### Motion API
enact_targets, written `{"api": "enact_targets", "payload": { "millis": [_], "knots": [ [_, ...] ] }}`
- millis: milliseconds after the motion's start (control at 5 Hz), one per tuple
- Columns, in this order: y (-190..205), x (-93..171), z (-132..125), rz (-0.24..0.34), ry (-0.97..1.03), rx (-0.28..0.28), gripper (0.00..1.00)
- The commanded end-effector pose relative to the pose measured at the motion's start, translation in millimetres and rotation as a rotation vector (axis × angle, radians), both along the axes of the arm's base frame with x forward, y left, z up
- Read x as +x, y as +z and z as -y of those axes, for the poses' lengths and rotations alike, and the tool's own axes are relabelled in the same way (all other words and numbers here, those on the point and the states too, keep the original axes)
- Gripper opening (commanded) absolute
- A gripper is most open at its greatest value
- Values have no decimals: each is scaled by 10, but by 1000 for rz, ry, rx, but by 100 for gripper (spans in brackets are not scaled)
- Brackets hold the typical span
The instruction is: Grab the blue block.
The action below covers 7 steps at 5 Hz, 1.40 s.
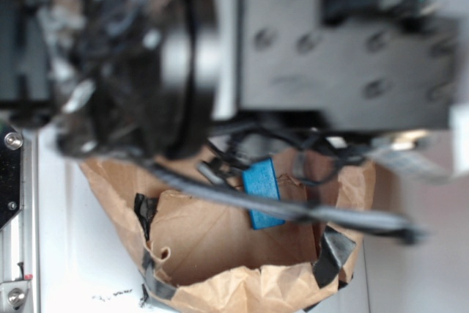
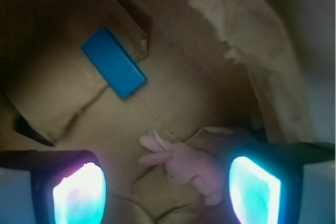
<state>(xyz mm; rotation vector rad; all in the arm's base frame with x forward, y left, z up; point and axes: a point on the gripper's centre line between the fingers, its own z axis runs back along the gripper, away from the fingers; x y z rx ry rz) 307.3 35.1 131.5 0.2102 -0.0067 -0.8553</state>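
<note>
In the wrist view the gripper (image 2: 167,190) hangs with its two glowing fingers (image 2: 80,195) spread wide apart, holding nothing. Between them, nearer the right finger, lies the pink plush toy (image 2: 184,165) on the brown paper bag (image 2: 173,103). Farther off, up and left, the blue block (image 2: 113,70) lies flat on the paper, well apart from the fingers.
</note>
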Motion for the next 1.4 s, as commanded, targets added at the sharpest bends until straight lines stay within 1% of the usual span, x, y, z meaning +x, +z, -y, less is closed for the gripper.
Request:
{"api": "enact_targets", "payload": {
  "millis": [0, 200, 400, 600, 800, 1000, 1200],
  "knots": [
    [-74, -244, 303, 126, -300, -67, 100],
    [-108, -288, 452, 135, -365, -85, 100],
    [-208, -242, 623, 122, -404, -113, 100],
    [-200, -244, 830, 102, -442, -152, 100],
    [-161, -246, 1019, 116, -468, -157, 100],
    [-224, -129, 1049, 90, -461, -133, 100],
    [-406, -13, 898, 42, -435, -131, 100]
  ]
}}
